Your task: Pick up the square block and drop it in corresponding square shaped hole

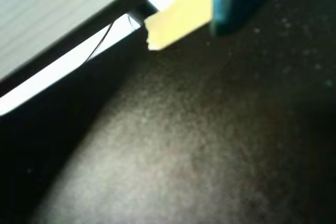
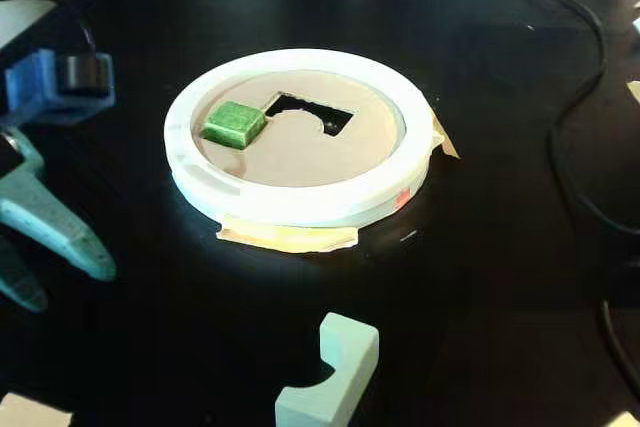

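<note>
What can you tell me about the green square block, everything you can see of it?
The green square block is a small, flat-topped cube with a mottled, slightly glossy green face and paler edges. It lies flat on the brown cardboard lid inside the white ring, toward the left in the fixed view, just beside the cut-out hole but not in it. Nothing grips it; the teal claw sits apart at the left edge.

No legible text, label, brand or number found anywhere. Faint dark marks seen on the yellow tape (image 1: 178, 17) in the wrist view, too blurred to read. Small red mark noted on the white ring (image 2: 401, 198), not readable.
</note>
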